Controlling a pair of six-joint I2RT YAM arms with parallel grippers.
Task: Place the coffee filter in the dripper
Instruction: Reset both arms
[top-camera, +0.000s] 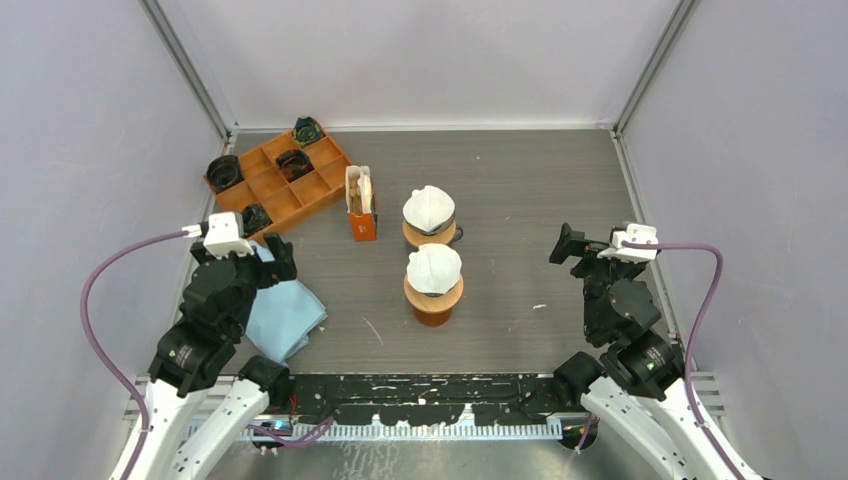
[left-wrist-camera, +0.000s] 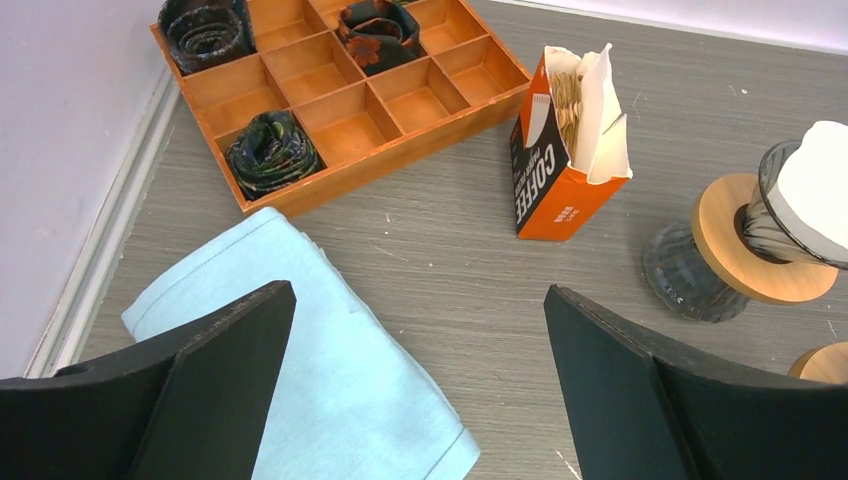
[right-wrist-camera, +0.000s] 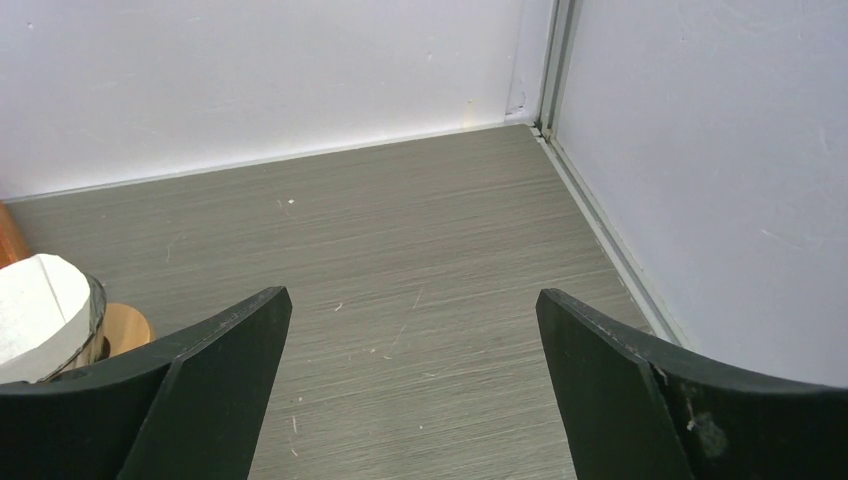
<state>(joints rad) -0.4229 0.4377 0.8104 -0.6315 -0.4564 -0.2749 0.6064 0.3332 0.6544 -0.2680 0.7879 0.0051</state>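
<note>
Two drippers stand mid-table, each with a white coffee filter in it: the far dripper (top-camera: 429, 232) with its filter (top-camera: 428, 207), and the near dripper (top-camera: 433, 298) with its filter (top-camera: 434, 268). An orange box of filters (top-camera: 361, 204) stands left of them; it also shows in the left wrist view (left-wrist-camera: 565, 150), open, with filters sticking out. My left gripper (top-camera: 268, 257) is open and empty over the blue cloth (top-camera: 285, 315). My right gripper (top-camera: 568, 245) is open and empty at the right. The far dripper (left-wrist-camera: 750, 250) shows at the right edge of the left wrist view.
An orange compartment tray (top-camera: 275, 180) with several dark rolled items stands at the back left (left-wrist-camera: 345, 95). The folded blue cloth (left-wrist-camera: 300, 370) lies under my left gripper. Enclosure walls close off the back and both sides.
</note>
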